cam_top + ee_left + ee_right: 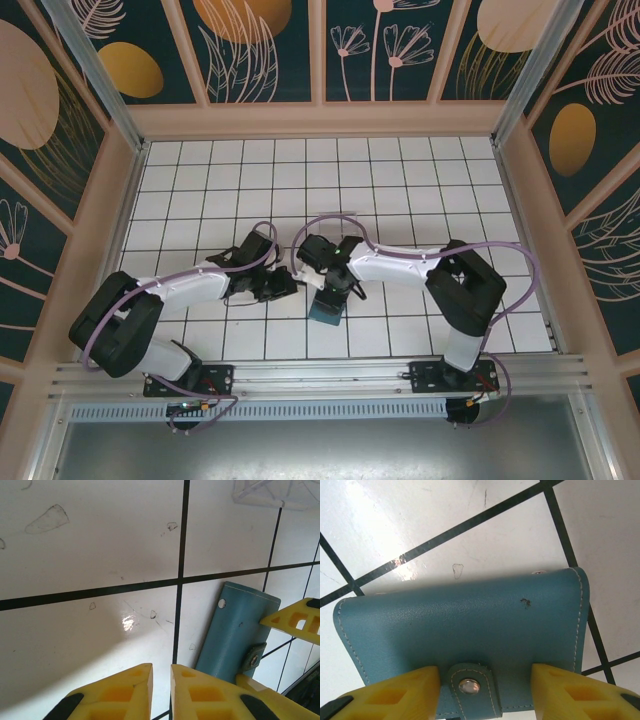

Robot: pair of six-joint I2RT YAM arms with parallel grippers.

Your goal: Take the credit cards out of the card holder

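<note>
Right wrist view had the card holder [460,630] lying shut on the white tiled table [600,525], teal outer face up, with its strap [470,685] snapped down over the near edge. The right arm's jaws stood released and spread wide, one yellow finger [395,695] on either side of that strap and both laid against the holder's near edge, neither pinching the tab. From above, the holder [325,310] sat just in front of the right wrist, between the two arms and nearer the right one. In the left wrist view it lay just beside and to the right of the left arm's fingers [125,692], apart from them; those jaws were all but clenched, a thin slit between them and nothing held. I judged the task to be at its opening step, since no flap had been lifted and the credit cards were presumably shut inside. The next move would call for popping the snap and folding the cover back, probably with one arm pinning the holder down so it did not slide on the smooth tiles.
</note>
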